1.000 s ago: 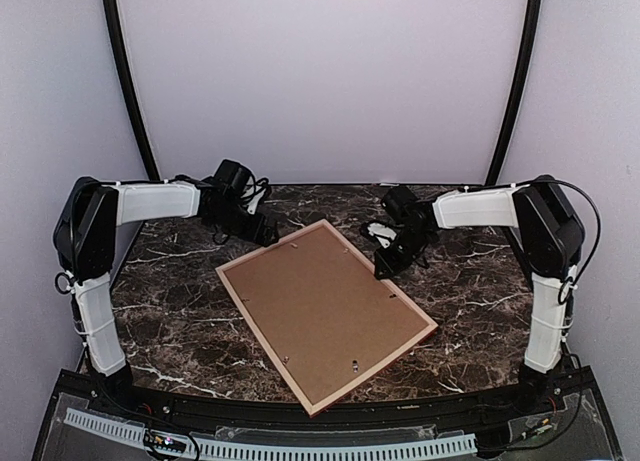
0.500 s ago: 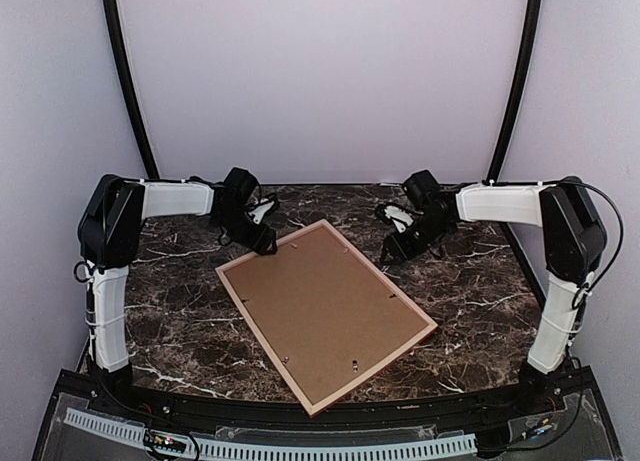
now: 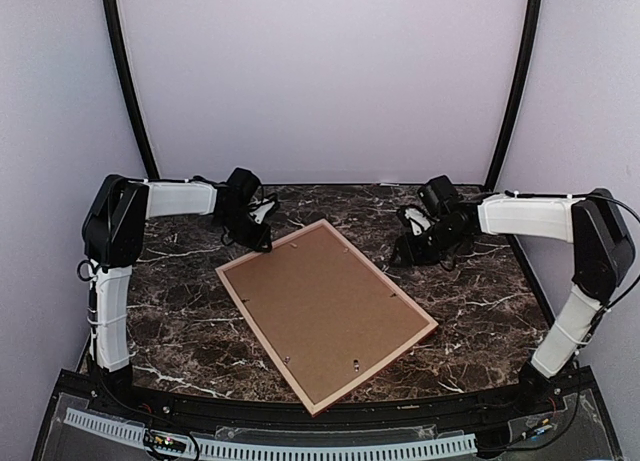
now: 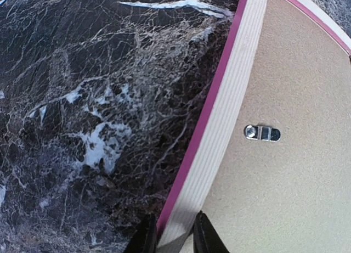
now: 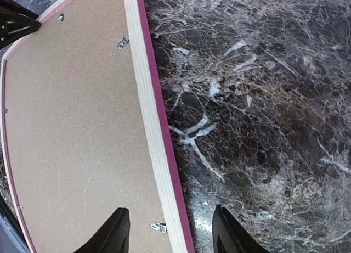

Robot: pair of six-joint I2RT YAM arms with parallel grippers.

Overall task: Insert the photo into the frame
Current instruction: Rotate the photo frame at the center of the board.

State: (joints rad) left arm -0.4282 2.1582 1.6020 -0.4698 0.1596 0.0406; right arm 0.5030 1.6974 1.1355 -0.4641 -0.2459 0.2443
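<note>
The frame [image 3: 264,342] lies face down on the marble table, pale wood rails up, pink edge showing along its sides. A brown backing board [image 3: 325,316] fills it. The photo is hidden. My left gripper [image 3: 256,243] is at the frame's far-left rail. In the left wrist view its fingertips [image 4: 174,239] sit either side of the pale rail [image 4: 225,116], closing but not yet shut on it. My right gripper [image 3: 405,253] hovers at the far-right rail. In the right wrist view it [image 5: 173,234] stands open, its fingers wide apart either side of the rail [image 5: 151,127].
Small metal turn clips [image 4: 262,133] [image 5: 159,228] hold the backing board along the rails. The dark marble table [image 3: 170,321] surrounds the frame. Black curved posts [image 3: 128,81] and pale walls enclose the back. A cable tray [image 3: 300,449] runs along the near edge.
The left jaws have closed in around the frame's rail. The right jaws have opened wider and the right arm has drawn back to the right. The frame has not shifted.
</note>
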